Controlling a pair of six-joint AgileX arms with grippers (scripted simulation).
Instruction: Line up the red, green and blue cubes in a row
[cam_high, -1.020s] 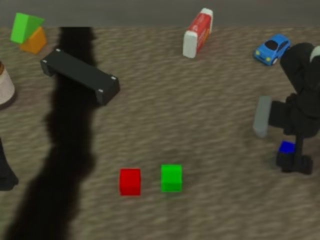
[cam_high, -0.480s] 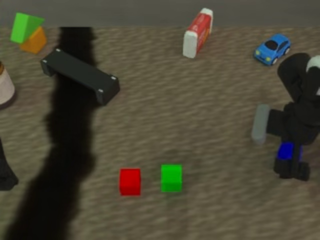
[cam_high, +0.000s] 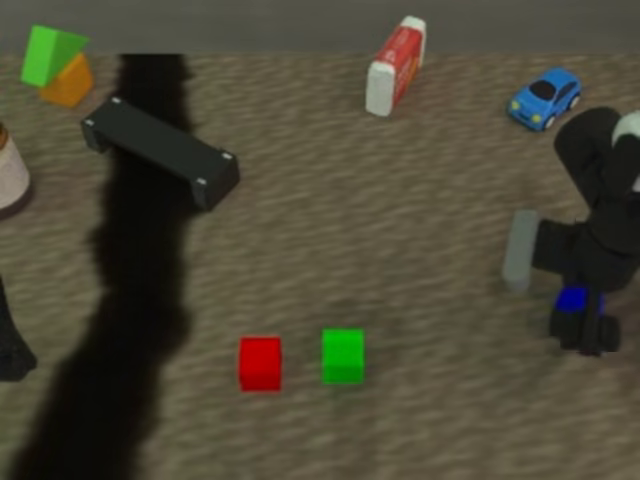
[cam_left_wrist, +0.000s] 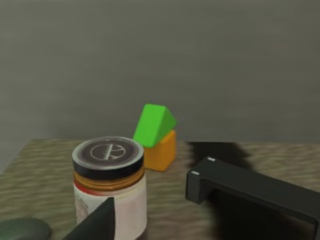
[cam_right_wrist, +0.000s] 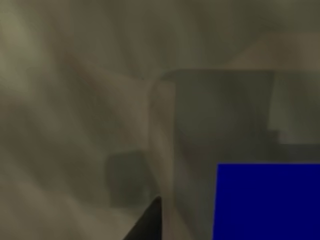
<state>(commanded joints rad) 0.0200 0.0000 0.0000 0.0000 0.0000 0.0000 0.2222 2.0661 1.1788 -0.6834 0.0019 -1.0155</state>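
So, right gripper (cam_high: 583, 322) over at roughly 3 to 4 o'clock on the table, near the right edge, at the blue cube (cam_high: 572, 298) but not pinching it. Blue cube filling the lower corner of the right wrist view (cam_right_wrist: 267, 200), pressed close to the camera. Can't tell whether it's off the table or resting on it.

Red cube (cam_high: 260, 362) and green cube (cam_high: 343, 355) sitting side by side around 6 o'clock, red to the left, green to the right, a small gap between them, not touching. Blue cube well apart from both, off to their right.

Left arm parked at the left edge, about 8 o'clock, only a dark bit showing; can't tell how its claw stands.

Other stuff around: green wedge (cam_high: 48, 53) leaning on an orange block (cam_high: 68, 82) at 10 o'clock, black bar (cam_high: 160, 150) just beside them, a jar (cam_left_wrist: 109, 192) at 9 o'clock, red-and-white box (cam_high: 396, 64) at 12, blue car (cam_high: 545, 97) at 2.
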